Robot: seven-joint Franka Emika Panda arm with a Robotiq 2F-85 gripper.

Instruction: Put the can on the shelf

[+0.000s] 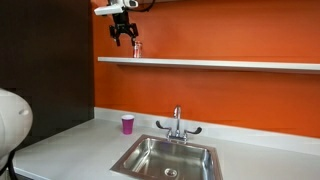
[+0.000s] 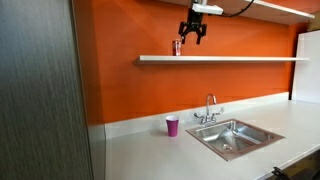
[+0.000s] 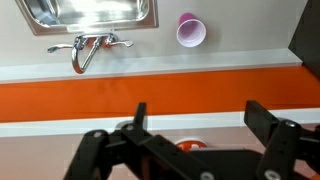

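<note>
An orange wall [image 1: 220, 95] fills the back of the scene in both exterior views, with the white surface [image 1: 70, 145] running along its foot. High on that wall the shelf [image 1: 230, 64] stretches as a thin pale line [image 2: 240, 58]. A steel sink [image 1: 160, 158] is sunk into the surface toward its front edge, and its faucet [image 1: 177, 122] stands behind the basin, at the back edge against the wall. The claw [image 1: 123, 40] hangs above the shelf near the shelf's end, its dark fingers pointing down. In the wrist view they are spread wide, one finger [image 3: 140, 118] to each side of the picture, so the claw [image 3: 197, 122] is open and grips nothing. A purple cup [image 1: 127, 123] stands upright on the surface close to the back edge, just beside the sink's rear corner (the wrist view looks straight down into its open mouth [image 3: 191, 30]). The can [image 1: 138, 48] stands upright on the shelf near that same end, just beside the fingers in both exterior views [image 2: 177, 47]. From the wrist it shows only as a small red patch [image 3: 193, 145] low between the two fingers, too little to tell whether anything touches it.
</note>
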